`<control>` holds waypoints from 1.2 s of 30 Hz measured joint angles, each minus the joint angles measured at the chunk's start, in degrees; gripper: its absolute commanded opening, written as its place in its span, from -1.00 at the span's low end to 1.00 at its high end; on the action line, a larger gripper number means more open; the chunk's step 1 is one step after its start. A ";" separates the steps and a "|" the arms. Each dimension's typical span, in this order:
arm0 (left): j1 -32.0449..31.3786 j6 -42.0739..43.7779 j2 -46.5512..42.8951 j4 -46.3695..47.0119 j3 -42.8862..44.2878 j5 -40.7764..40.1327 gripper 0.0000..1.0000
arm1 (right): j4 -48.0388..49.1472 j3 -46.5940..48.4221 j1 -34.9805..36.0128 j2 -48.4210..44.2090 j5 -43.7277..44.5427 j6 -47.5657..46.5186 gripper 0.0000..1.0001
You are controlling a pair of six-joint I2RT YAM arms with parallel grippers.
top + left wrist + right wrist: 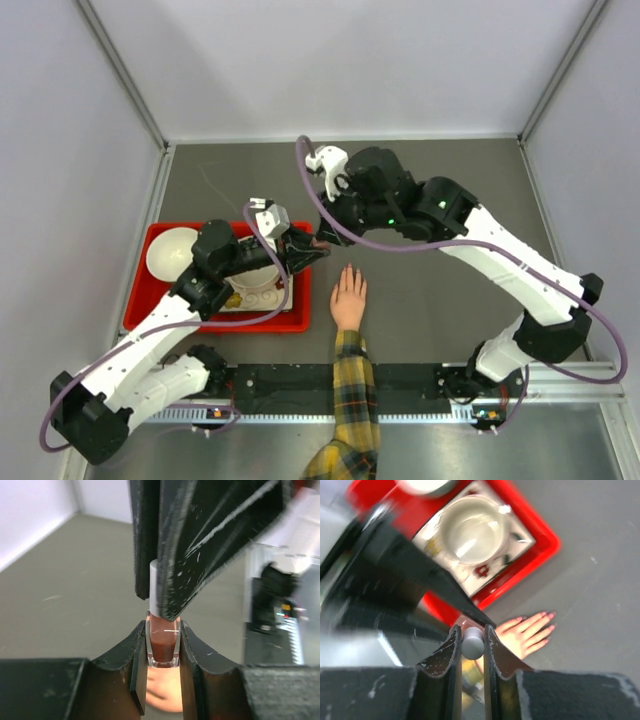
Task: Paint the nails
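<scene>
A light-skinned hand [348,298] with a yellow-and-dark plaid sleeve [350,400] lies flat, palm down, at the table's middle. In the right wrist view the hand [527,630] shows pink nails [550,615]. My left gripper [163,630] is shut on a small clear bottle of reddish-brown polish [163,645], held above the hand [162,695]. My right gripper [473,632] is shut on the bottle's grey cap [473,643]. Its black fingers [200,545] clamp the pale cap [154,587] from above. Both grippers meet [318,242] just left of the fingertips.
A red tray [215,322] sits left of the hand, holding a white bowl [172,250] and a second bowl [472,530] on a white sheet. The tray's corner [542,547] lies close to the fingertips. Grey walls enclose the table.
</scene>
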 measured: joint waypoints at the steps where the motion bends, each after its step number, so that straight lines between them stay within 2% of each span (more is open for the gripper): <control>1: 0.00 1.01 -0.24 -0.83 0.00 -2.36 -1.00 | 0.98 -0.04 1.38 0.57 5.49 4.61 -1.00; 5: 0.00 3.74 -1.99 -3.78 -1.05 -13.31 -1.00 | 3.34 1.03 6.58 5.01 26.84 24.02 -1.00; 8: 0.24 5.38 -3.52 -5.57 -2.54 -21.05 -1.00 | 3.76 4.79 9.81 11.28 39.52 32.74 -1.00; 12: 0.70 6.69 -4.87 -7.34 -4.28 -28.35 -1.00 | 2.69 9.75 11.34 18.10 46.75 38.38 -1.00; 13: 0.76 6.69 -4.85 -7.54 -4.39 -28.98 -1.00 | 2.64 9.99 11.34 18.62 47.32 39.10 -0.58; 16: 0.74 6.32 -4.94 -7.10 -4.44 -29.29 -1.00 | 2.95 9.97 11.43 18.47 47.74 39.65 0.41; 20: 0.46 6.47 -6.73 -4.79 -4.44 -29.40 -1.00 | 2.05 10.73 10.43 17.42 49.11 37.38 0.62; 24: 0.09 6.40 -6.51 -1.60 -4.42 -29.11 -1.00 | 2.29 9.66 10.21 13.53 45.83 33.18 0.62; 29: 0.11 5.64 -5.38 -0.35 -4.39 -26.45 -1.00 | 4.02 3.52 6.64 3.26 34.73 24.06 0.55; 32: 0.09 4.20 -4.44 -0.07 -3.74 -20.55 -1.00 | 5.81 -2.67 -0.50 -4.72 22.95 16.72 0.46; 36: 0.09 0.98 -2.78 3.04 -2.99 -9.49 -1.00 | 9.16 -9.81 -12.74 -12.61 0.33 8.20 0.36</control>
